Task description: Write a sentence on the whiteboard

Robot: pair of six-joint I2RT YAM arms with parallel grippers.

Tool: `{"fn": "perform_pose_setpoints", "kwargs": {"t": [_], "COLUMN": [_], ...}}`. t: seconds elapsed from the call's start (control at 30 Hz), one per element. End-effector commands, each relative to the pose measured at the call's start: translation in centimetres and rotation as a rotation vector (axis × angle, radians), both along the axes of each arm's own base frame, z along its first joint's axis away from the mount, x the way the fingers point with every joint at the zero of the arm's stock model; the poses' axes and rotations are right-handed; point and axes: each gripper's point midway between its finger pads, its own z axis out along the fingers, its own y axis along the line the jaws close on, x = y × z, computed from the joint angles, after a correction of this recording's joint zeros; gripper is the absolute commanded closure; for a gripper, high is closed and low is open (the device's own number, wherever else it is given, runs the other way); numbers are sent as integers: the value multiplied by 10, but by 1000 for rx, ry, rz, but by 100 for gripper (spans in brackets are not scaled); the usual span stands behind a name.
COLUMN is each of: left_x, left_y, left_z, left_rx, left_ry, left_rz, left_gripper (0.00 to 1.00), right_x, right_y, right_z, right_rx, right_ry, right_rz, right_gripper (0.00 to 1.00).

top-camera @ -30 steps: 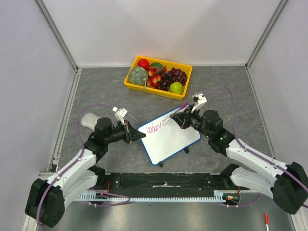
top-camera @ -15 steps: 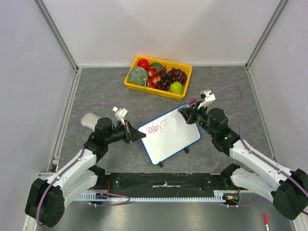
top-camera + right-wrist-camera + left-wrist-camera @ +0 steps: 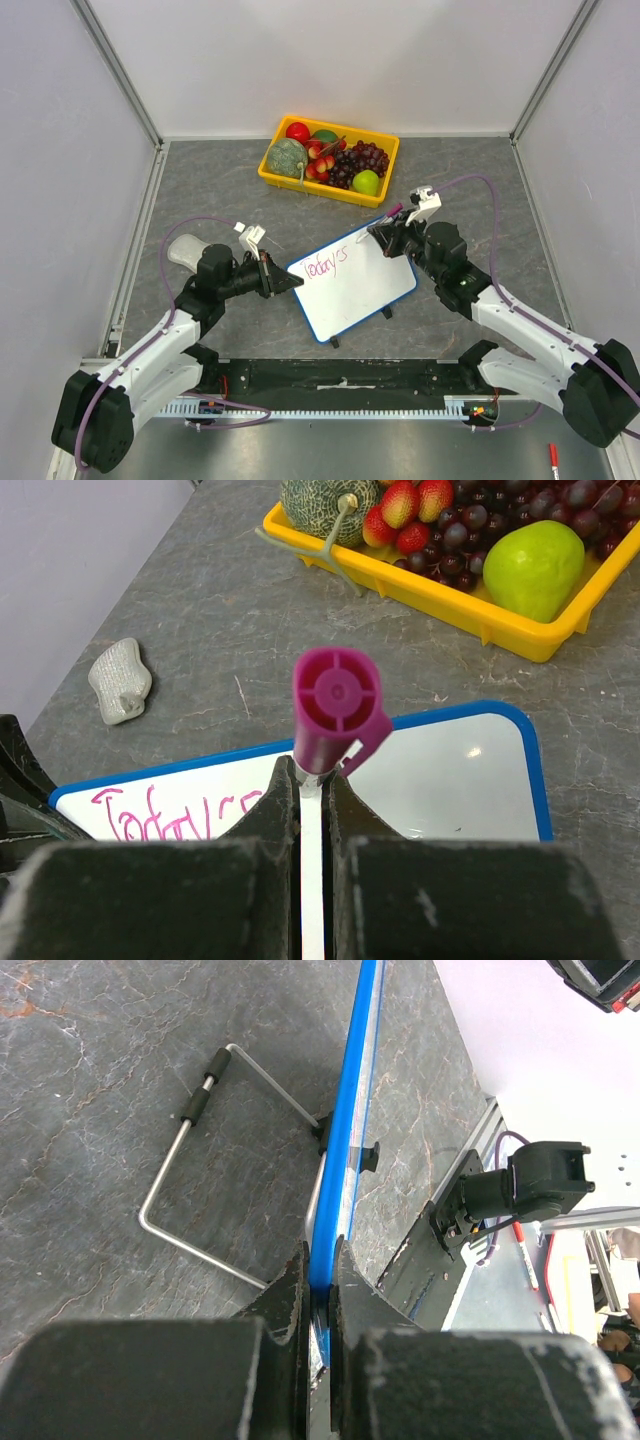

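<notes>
The whiteboard point(image 3: 355, 285), white with a blue rim, stands tilted on a wire stand point(image 3: 190, 1155) at the table's middle. My left gripper point(image 3: 291, 283) is shut on its left rim point(image 3: 345, 1150), one finger on each side of the blue edge point(image 3: 320, 1257). The sentence point(image 3: 325, 264) is pink and reads "Today's" at the board's upper left point(image 3: 170, 815). My right gripper point(image 3: 385, 233) is shut on a white marker with a magenta cap end point(image 3: 337, 702), over the board's upper right part point(image 3: 450, 780). Its tip sticks out left of the fingers point(image 3: 270, 810).
A yellow fruit basket point(image 3: 320, 189) with melon, grapes and a green apple point(image 3: 532, 565) sits behind the board. A grey lump point(image 3: 185, 250) lies by the left arm. A red pen point(image 3: 552, 458) lies off the table, near right. Walls enclose three sides.
My right gripper with the marker moved right, from just past the written word toward the board's upper right, then edged back a little. The left gripper and board stayed put.
</notes>
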Motion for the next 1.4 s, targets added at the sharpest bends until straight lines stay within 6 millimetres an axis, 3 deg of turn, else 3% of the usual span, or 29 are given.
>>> {"fn": "perform_pose_setpoints", "kwargs": {"t": [0.0, 0.6, 0.73, 1.03, 1.2, 1.37], "left_x": [-5, -4, -4, -8, -8, -9], "left_y": [17, 18, 17, 19, 19, 19], "left_z": [-43, -42, -42, -48, -48, -49], "left_rx": [174, 178, 178, 194, 199, 201], "left_ry": [30, 22, 24, 46, 48, 48], "left_rz": [18, 25, 23, 21, 21, 20], "left_gripper": [98, 98, 98, 98, 98, 98], "right_x": [11, -10, -10, -2, 6, 12], "right_y": [3, -14, -14, -11, -11, -12], "right_z": [21, -23, -15, 43, 45, 31], "right_rx": [22, -41, -24, 53, 44, 22], "right_ry": [-57, 17, 5, -84, -88, -53], "right_rz": [-13, -20, -25, -41, -63, -81], "right_gripper": [100, 100, 100, 100, 100, 100]}}
